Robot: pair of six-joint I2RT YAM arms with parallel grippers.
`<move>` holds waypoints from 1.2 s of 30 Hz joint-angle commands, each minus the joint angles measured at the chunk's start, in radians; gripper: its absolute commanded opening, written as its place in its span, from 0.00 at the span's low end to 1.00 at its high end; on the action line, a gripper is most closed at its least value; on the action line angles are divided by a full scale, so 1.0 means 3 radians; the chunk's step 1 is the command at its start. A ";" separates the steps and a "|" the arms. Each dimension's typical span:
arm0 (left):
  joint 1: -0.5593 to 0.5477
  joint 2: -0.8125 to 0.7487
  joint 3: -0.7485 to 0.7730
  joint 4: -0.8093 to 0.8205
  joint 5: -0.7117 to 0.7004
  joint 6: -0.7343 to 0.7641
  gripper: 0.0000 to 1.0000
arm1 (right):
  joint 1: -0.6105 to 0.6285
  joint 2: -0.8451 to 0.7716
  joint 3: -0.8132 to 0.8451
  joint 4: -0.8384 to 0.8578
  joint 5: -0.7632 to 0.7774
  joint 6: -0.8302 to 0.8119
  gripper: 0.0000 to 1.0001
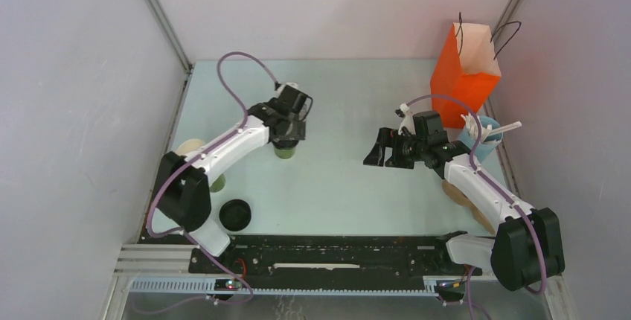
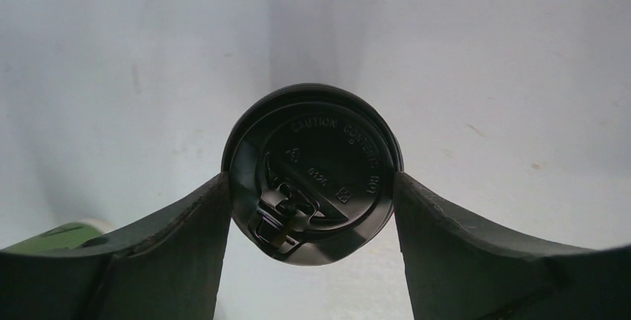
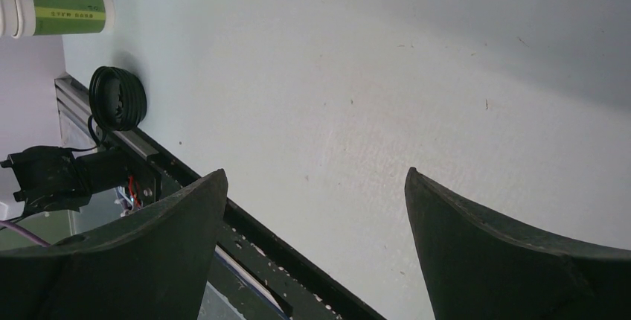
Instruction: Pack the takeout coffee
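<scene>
Olive-green paper cup (image 1: 284, 152) with a round black plastic lid is held upright left of centre above the pale table (image 1: 350, 201), directly beneath the left gripper (image 2: 311, 180), whose fingers (image 2: 190, 238) clasp its rim from both sides, while the right gripper (image 3: 316, 178), nearer the orange paper bag (image 1: 463, 82), gapes wide and empty.

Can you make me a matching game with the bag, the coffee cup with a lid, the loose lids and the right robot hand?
Things:
1 paper bag
2 lidded coffee cup
3 loose lids
4 right gripper

Descriptions:
A black, stacked, near left
B jaws open, holding nothing
C orange, far right
D between the jaws of the left gripper

Pairs: 1-C, 2-D, 3-A, 4-B
</scene>
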State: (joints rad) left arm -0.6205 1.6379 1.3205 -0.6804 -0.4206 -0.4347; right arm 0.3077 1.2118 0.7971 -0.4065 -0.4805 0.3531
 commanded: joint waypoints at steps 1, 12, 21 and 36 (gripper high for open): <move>0.0417 -0.0382 -0.0244 0.0141 -0.0117 0.0079 0.67 | 0.0013 -0.0041 -0.0013 0.0123 -0.0054 -0.0057 0.98; 0.1530 -0.0527 -0.0285 0.0529 0.0030 0.0117 0.67 | 0.0043 -0.0037 -0.0013 0.0142 -0.0112 -0.0052 0.98; 0.1810 -0.0078 0.0119 0.0595 0.0297 0.0061 0.68 | 0.0053 -0.0091 -0.0023 0.0122 -0.0108 -0.0057 0.98; 0.1838 0.0018 0.0383 0.0359 0.0384 0.0156 0.97 | 0.0064 -0.0126 -0.0024 0.0150 -0.0155 -0.0042 0.98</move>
State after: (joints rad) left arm -0.0761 1.6684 1.3518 -0.5449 -0.3145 -0.4137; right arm 0.3172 1.2110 0.7967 -0.3935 -0.5106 0.3534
